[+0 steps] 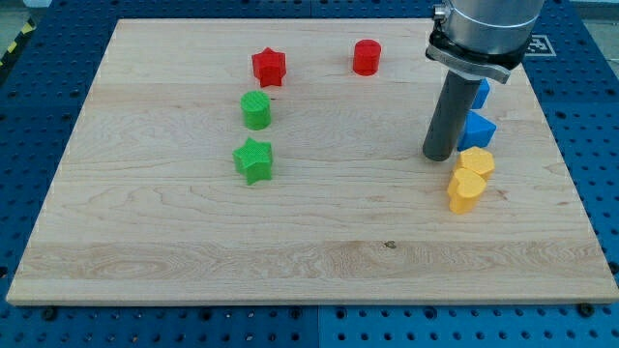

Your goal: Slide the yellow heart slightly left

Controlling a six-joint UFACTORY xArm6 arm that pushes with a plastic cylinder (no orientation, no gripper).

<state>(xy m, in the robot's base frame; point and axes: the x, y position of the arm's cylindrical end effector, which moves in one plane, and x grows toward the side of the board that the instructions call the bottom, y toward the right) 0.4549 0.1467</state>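
Yellow heart (465,190): ribbed plastic block, lobed top, at the view's lower right of the wooden table (290,251), touching a second yellow block (477,160) just above it, shape unclear. Green star (253,159): left of centre. Green cylinder (256,110): just above the star. My tip (439,157): end of a dark rod with no jaws to open or close, just left of the upper yellow block, up-left of the heart. Blue block (480,129): right of the rod. Second blue block (482,93): partly hidden behind the rod. Red star (269,67) and red cylinder (367,57): far edge.
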